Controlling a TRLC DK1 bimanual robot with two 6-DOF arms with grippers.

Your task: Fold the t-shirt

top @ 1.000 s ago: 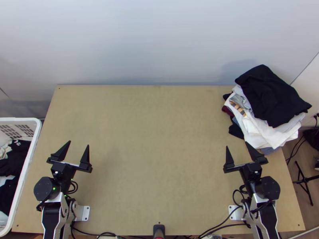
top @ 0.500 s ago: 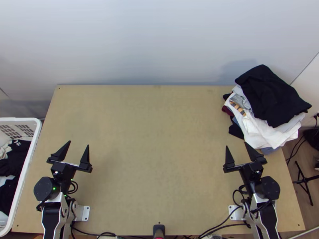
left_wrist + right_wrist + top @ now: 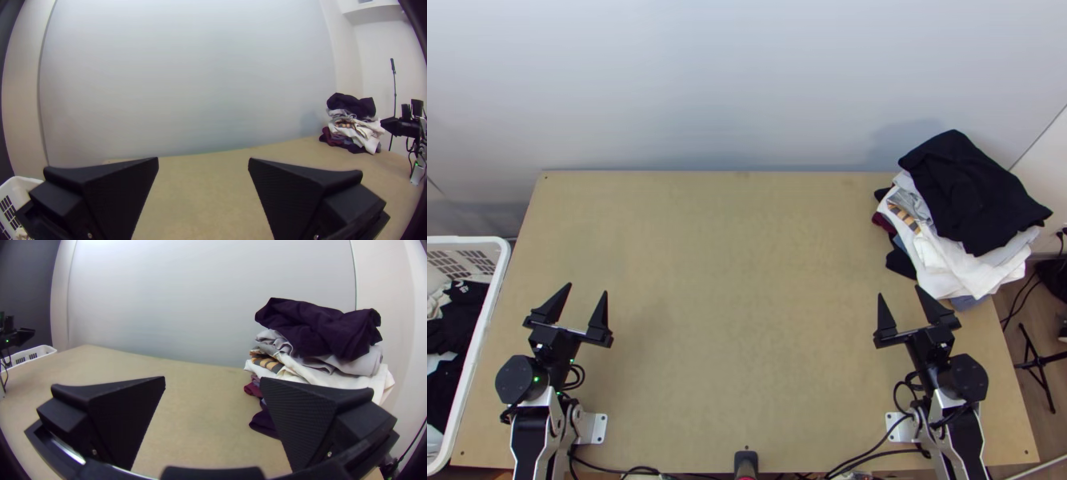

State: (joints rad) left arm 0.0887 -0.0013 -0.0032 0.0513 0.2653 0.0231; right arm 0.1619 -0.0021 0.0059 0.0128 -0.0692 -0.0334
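Clothes [image 3: 939, 264] lay stacked at the table's far right corner, a dark cloth [image 3: 971, 192] on top, folded into a thick, slightly rumpled bundle. Beneath it came grey and white layers [image 3: 979, 276], a piece with orange and dark stripes [image 3: 267, 363], and some maroon fabric [image 3: 253, 390] lower down. More garments [image 3: 459, 308], black and white, lay bunched inside the white basket [image 3: 491, 288] beside the table's left edge. Which piece was the t-shirt, in the stack or in the basket, I could not tell. The left gripper [image 3: 587, 288] stood open above the near left part of the wooden table [image 3: 739, 320], its two flat black fingers [image 3: 120, 186] spread well apart, the bare tabletop visible between them. The right gripper [image 3: 899, 290] was open too, over the near right part, its fingers [image 3: 302, 418] wide apart and one tip close to the stack's near side; whether they touched, I could not tell.
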